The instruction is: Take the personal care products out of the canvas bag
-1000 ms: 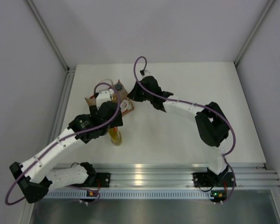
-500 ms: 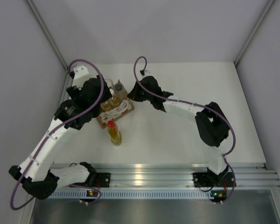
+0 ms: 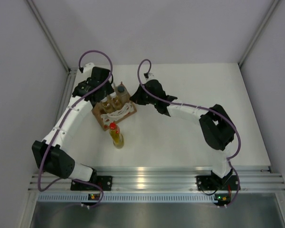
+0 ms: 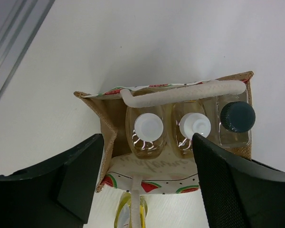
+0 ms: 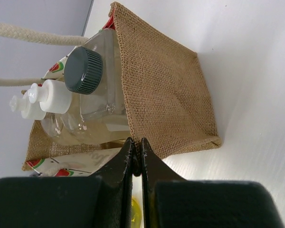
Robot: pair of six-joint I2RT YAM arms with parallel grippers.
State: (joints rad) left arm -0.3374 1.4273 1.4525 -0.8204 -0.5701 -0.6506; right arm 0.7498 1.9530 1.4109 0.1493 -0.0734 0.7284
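The canvas bag (image 3: 103,118) stands on the left part of the table, its rope handles lying over the top. Inside it are two amber bottles with white caps (image 4: 148,127) (image 4: 194,126) and a clear bottle with a dark grey cap (image 4: 237,116). The yellow bottle with a red cap (image 3: 116,136) stands on the table just in front of the bag. My left gripper (image 4: 147,138) is open and empty, hovering above the bag's open top. My right gripper (image 5: 137,143) is shut on the bag's (image 5: 166,95) burlap edge next to the clear bottle (image 5: 83,71).
A metal rail (image 3: 152,178) runs along the near table edge. A grey frame strip (image 3: 61,107) borders the left side, close to my left arm. White table surface (image 3: 199,80) spreads right of the bag.
My left arm has swung away from over the bag and yellow bottle to the back left, and now looks down on the bag. The right arm and bag have barely moved.
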